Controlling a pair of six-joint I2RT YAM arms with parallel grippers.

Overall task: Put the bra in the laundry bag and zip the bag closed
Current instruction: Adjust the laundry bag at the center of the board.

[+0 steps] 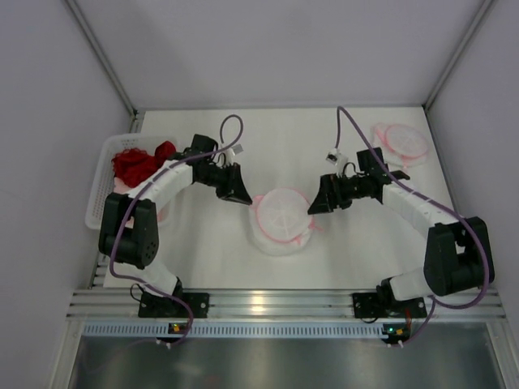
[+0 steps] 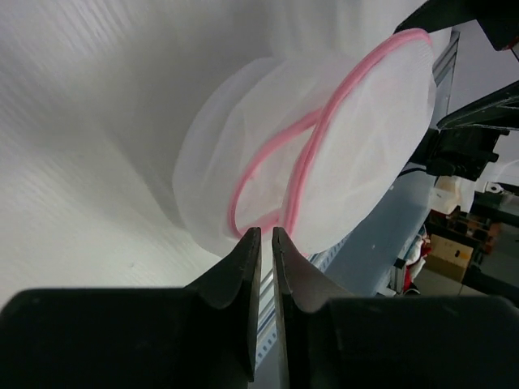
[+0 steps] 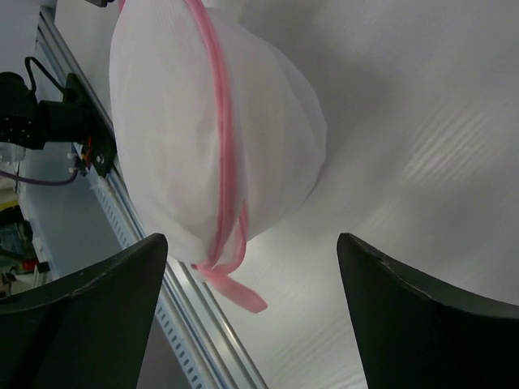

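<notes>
- A white slatted basket [image 1: 104, 174] sits at the 9 o'clock edge of the table [image 1: 203, 243]. It holds a heap of red lacy fabric, most likely the bra [image 1: 138, 164], though the top view is too coarse to be sure of its shape.
- The left gripper [image 1: 238, 194] is at about 10 o'clock from the laundry bag, pointing at it with its tip just beside the rim. In the left wrist view its jaws are nearly together, with only a thin slit of light between them and nothing caught in it. I cannot tell whether the tips touch the mesh.
- The laundry bag [image 1: 282, 217] lies near the middle of the table between the two grippers. It is a rounded white mesh dome with pink trim [image 2: 312, 154] running across it in curved lines. The mesh is too cloudy to show what is inside.
- A pink tab [image 3: 235, 290] hangs from the trim at the bag's lower edge, seen from the right wrist.
- The right gripper [image 1: 315, 204] is at about 2 o'clock from the bag and faces it. Its jaws are spread wide and grip nothing, with the bag lying beyond them.
- A second bag [image 1: 399, 143], white with pink trim, lies flat at the table's 1 o'clock corner, well apart from the rest.
</notes>
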